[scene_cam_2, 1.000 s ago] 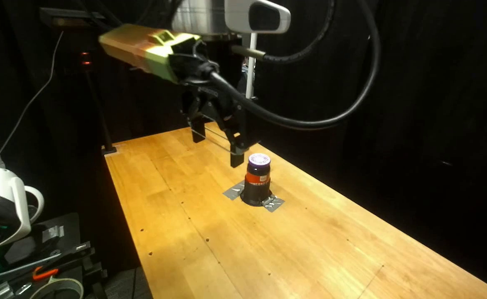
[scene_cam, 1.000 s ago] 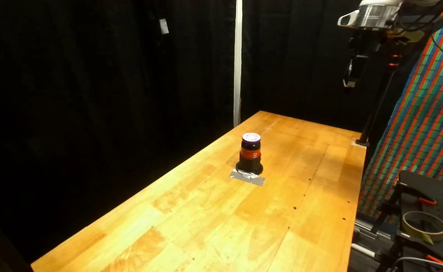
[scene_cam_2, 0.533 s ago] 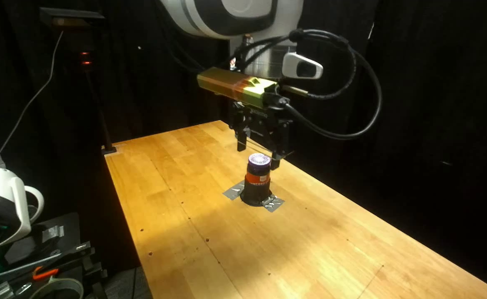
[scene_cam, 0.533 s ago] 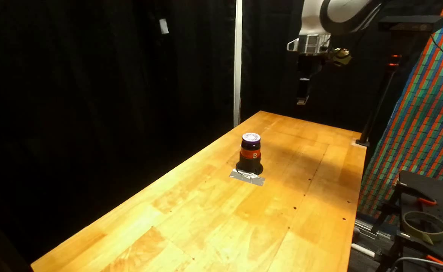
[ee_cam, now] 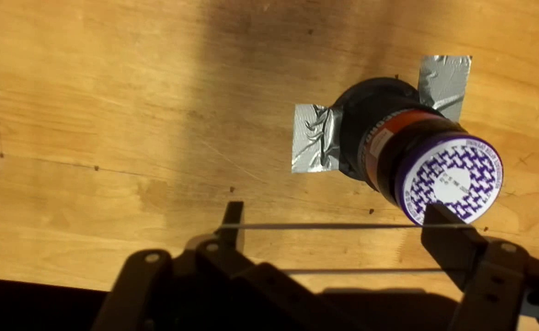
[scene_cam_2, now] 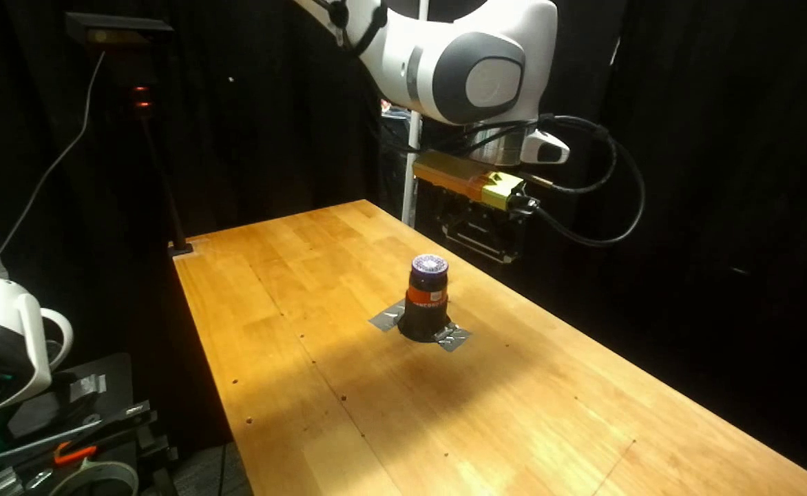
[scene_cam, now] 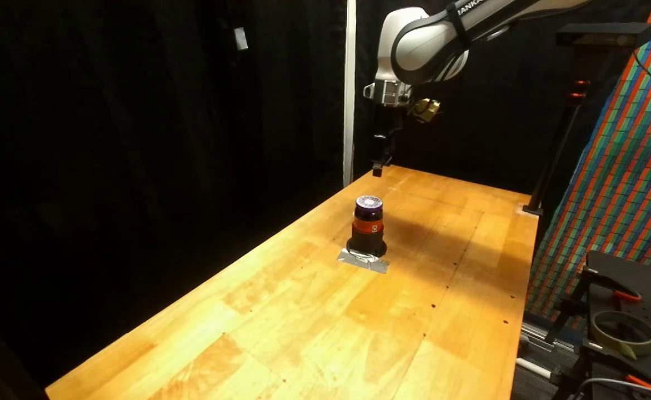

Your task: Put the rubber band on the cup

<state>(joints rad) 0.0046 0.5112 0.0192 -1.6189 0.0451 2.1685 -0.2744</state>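
Gripper (ee_cam: pixel 335 211) is found spread wide, with nothing clamped between its fingers (ee_cam: pixel 235 214); the rubber band (ee_cam: pixel 324 226) is carried stretched across them, two strands being visible in the wrist view. Beyond it, the cup (ee_cam: pixel 416 151) is stood upright on the table (ee_cam: pixel 90 220), its purple-and-white lid (ee_cam: pixel 453 179) uppermost and no band seen around it. It is set off to one side of the loop: in the wrist view the lid is overlapped by the fingertip (ee_cam: pixel 435 215) at picture right, but the two are seen apart in both exterior views. Silver tape (ee_cam: pixel 315 138) is found fixed at two places by the cup's base (ee_cam: pixel 357 108), so sideways slip is judged unlikely.

The step in hand is judged to be alignment above the cup. The arm (scene_cam: pixel 431 53) should be shifted until the lid is framed midway between fingers and between strands; only then should it be lowered, level and slowly. Full spread should be maintained until the lid has been cleared by the whole loop, as a dragged strand could snag or spring loose. Release is best made low on the body. Farthest off, a black curtain (scene_cam: pixel 192 139) is noted.
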